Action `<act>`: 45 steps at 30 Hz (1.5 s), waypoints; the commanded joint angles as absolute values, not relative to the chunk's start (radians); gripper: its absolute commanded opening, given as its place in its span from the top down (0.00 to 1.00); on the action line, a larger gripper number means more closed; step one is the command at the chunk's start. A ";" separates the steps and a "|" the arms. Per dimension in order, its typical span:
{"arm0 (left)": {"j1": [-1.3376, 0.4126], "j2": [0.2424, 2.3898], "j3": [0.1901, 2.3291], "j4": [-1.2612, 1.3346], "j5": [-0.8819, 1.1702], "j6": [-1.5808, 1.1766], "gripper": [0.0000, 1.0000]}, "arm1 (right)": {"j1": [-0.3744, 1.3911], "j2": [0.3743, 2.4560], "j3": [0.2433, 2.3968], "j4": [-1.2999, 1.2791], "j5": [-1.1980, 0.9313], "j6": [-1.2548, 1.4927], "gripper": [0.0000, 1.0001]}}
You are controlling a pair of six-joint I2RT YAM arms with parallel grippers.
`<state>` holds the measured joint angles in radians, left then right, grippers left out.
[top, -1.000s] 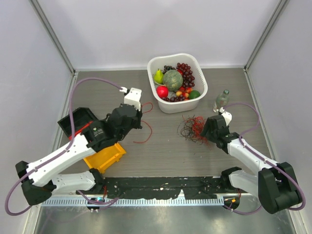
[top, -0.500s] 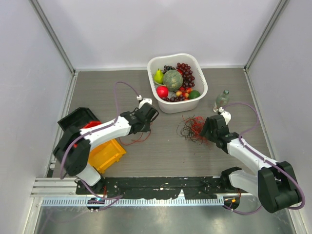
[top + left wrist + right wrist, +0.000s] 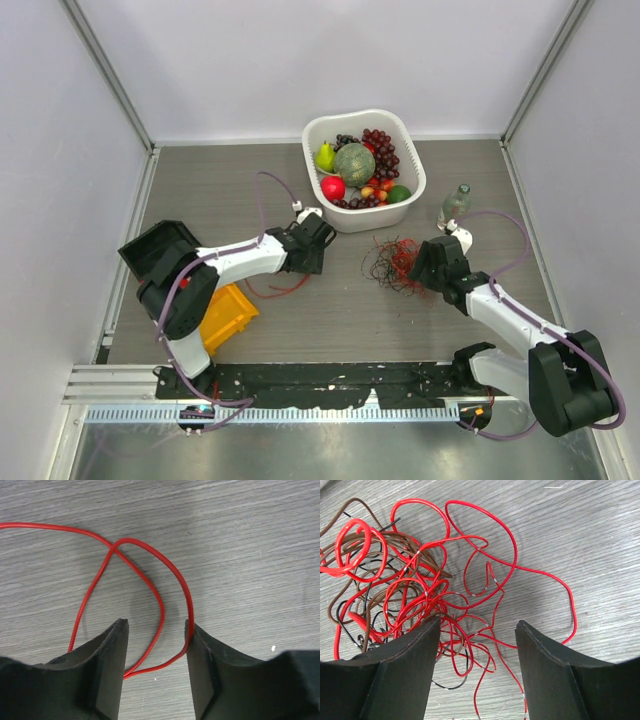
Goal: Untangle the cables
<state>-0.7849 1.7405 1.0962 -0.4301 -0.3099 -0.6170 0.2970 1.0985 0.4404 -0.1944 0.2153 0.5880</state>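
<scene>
Item 1, left pincer point(image 3: 156, 630): spread, low over the surface point(image 3: 250, 540). Within the last second we saw it come down from above.
Item 2, loose red cable point(image 3: 150, 580): its loop lies between those fingers, ungripped.
Item 3, bundle of cables point(image 3: 410, 595): at 3 o'clock, unmoved, with the right pincer point(image 3: 477, 630) spread at its edge.
We judge one strand freed and the bulk still knotted.

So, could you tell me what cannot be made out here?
Left wrist: the loose red cable leaves the left edge and passes behind the left gripper.
Right wrist: the bundle is partly behind the right gripper.
Top external: its strands are too thin to count.
</scene>
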 commanded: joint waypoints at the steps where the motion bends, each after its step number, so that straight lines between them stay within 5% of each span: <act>1: -0.781 1.776 1.123 -0.370 -0.290 -0.595 0.46 | 0.296 1.065 0.431 -0.152 0.215 0.577 0.34; 9: -0.775 1.862 1.166 -0.382 -0.293 -0.591 0.61 | 0.296 1.055 0.425 -0.146 0.207 0.574 0.34; 14: -0.723 1.856 1.099 -0.322 -0.151 -0.643 1.00 | 0.296 1.046 0.423 -0.143 0.203 0.572 0.34; 24: -0.658 1.511 0.988 -0.224 0.092 -0.680 1.00 | 0.296 1.035 0.417 -0.137 0.196 0.572 0.34; 32: -0.600 1.218 1.060 -0.446 -0.034 -0.696 1.00 | 0.298 1.034 0.414 -0.133 0.193 0.571 0.34; 45: -0.563 0.996 1.627 -0.773 -0.186 -0.448 1.00 | 0.302 1.045 0.416 -0.127 0.179 0.564 0.34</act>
<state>-0.5644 1.0348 1.4326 -0.6910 -0.1242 -0.5541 0.2974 1.0576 0.4137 -0.1711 0.1871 0.5766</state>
